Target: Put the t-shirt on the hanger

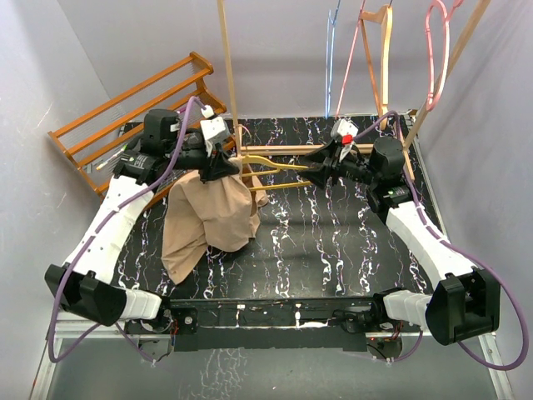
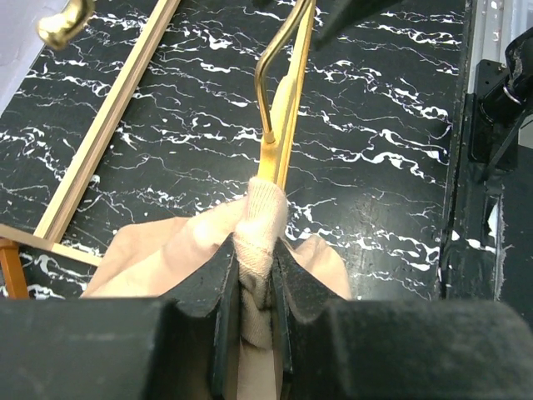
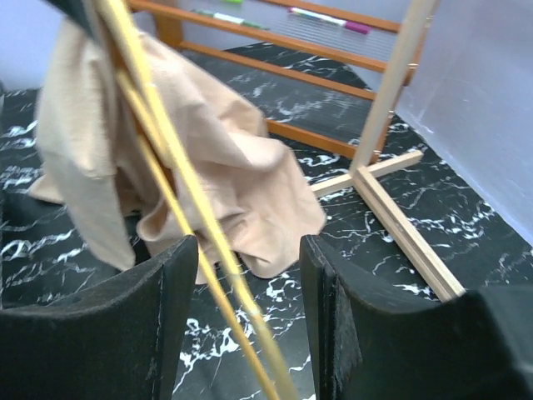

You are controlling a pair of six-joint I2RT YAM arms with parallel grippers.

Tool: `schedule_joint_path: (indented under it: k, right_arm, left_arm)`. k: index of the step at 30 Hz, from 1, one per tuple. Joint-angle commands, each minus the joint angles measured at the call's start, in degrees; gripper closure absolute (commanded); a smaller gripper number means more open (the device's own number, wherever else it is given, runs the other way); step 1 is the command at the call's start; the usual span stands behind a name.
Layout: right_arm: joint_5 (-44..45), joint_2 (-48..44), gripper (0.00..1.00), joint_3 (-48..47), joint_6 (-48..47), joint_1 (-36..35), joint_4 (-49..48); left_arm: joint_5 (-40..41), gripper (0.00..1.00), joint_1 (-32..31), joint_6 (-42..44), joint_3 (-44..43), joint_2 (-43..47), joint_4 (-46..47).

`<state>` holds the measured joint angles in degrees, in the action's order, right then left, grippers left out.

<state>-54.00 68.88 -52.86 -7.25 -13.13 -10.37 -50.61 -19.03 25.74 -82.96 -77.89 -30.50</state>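
Fabric fills my left claw [image 2: 256, 283]. Both fingers [image 2: 218, 287] are squeezed together on a ribbed edge of the t-shirt [image 2: 150, 258], with a fold of it bunched upright between them. The rest of that tan cloth hangs beneath this claw and spreads onto the black marbled table [image 1: 333, 242] below. Behind this claw, on its outer side, stands an orange wooden rack [image 1: 133, 108].

Straight ahead of my left fingertips, the hanger [image 2: 281, 125] pokes out of the cloth I grip. Its near end is buried in the fabric, and its yellow arm and bottom bar run away toward my other claw.

My right claw [image 3: 246, 292] sits at the far end of that hanger, fingers [image 3: 329, 317] apart. The yellow bars pass through the gap between them, closer to one finger than the other. I cannot tell whether either pad touches them. Beyond this claw the shirt drapes over the hanger's other end.

To the right of my right claw a pale wooden stand [image 3: 393, 83] rises from a crossed foot on the table. High above and behind that claw dangle a blue hanger [image 1: 331, 67], a thicker wooden hanger [image 1: 386, 58] and a pink hanger [image 1: 435, 58].
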Motion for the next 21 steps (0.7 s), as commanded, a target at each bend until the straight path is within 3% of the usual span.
schedule_joint_path:
  k: [1, 11, 18, 21]
  right_arm:
    - [10.7, -1.3, 0.46, -3.7, 6.6, -0.1, -5.2]
    - [23.2, -3.3, 0.46, -3.8, 10.0, 0.0, 5.0]
    - [28.4, -5.4, 0.51, 0.6, 16.6, -1.2, 8.3]
    - [31.1, -6.0, 0.52, 4.2, 21.2, -4.3, 5.5]
  left_arm:
    - [-3.2, 1.00, 2.0, 1.9, -4.1, 5.5, -3.6]
    - [-3.0, 1.00, 7.7, 3.6, -5.9, 5.5, -5.8]
    - [-1.6, 1.00, 9.0, -5.9, -4.4, 3.4, 2.8]
    - [-0.8, 1.00, 8.9, -12.2, -3.8, 3.1, 8.7]
